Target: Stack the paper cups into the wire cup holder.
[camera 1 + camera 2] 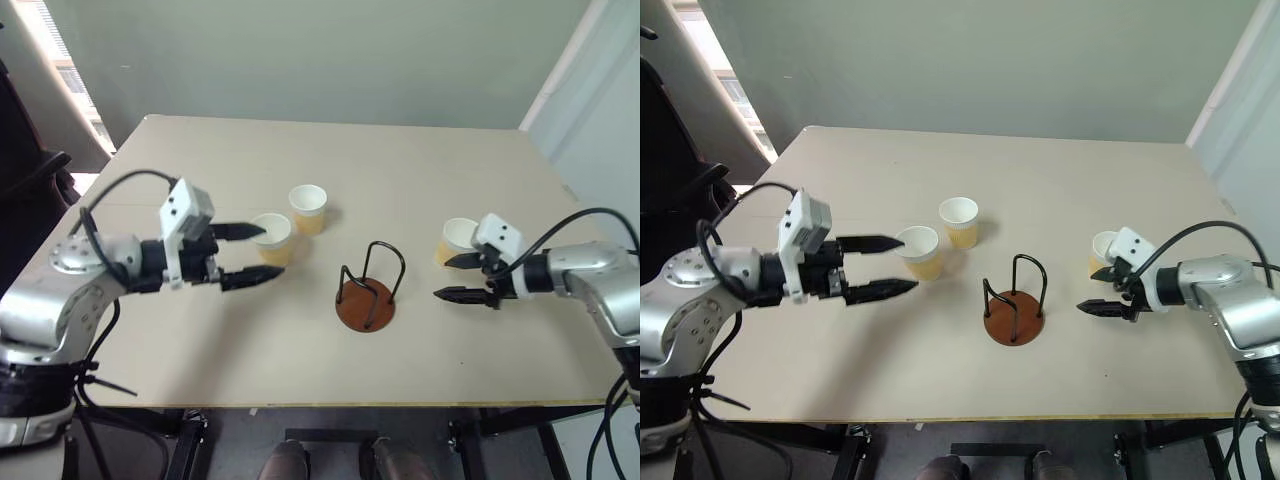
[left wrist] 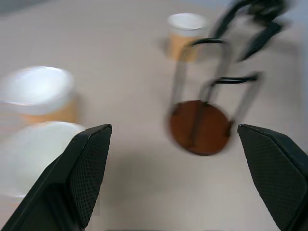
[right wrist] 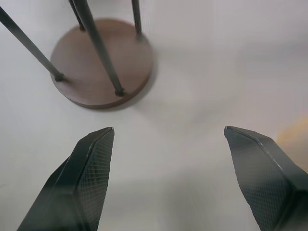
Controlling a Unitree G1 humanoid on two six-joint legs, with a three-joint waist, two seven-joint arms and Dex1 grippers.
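Cups: three tan, white-rimmed, upright; two (image 1: 272,238) (image 1: 308,208) left of centre, one (image 1: 457,240) at right. Holder (image 1: 366,290), red-brown disc with two black wire arches, stands empty mid-frame. Left gripper (image 1: 252,254) and right gripper (image 1: 458,277) both gape, holding nothing.

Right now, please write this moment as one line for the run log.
holder: wire cup holder empty | cups: three paper cups on table | left gripper: open, near cup | right gripper: open, holding nothing

Table (image 1: 420,190): cup holder (image 1: 366,303) at frame centre, empty. Two cups left of it, one (image 1: 273,238) nearer, one (image 1: 308,209) just behind. Third cup (image 1: 458,239) at right, seemingly touching the right gripper (image 1: 458,277).
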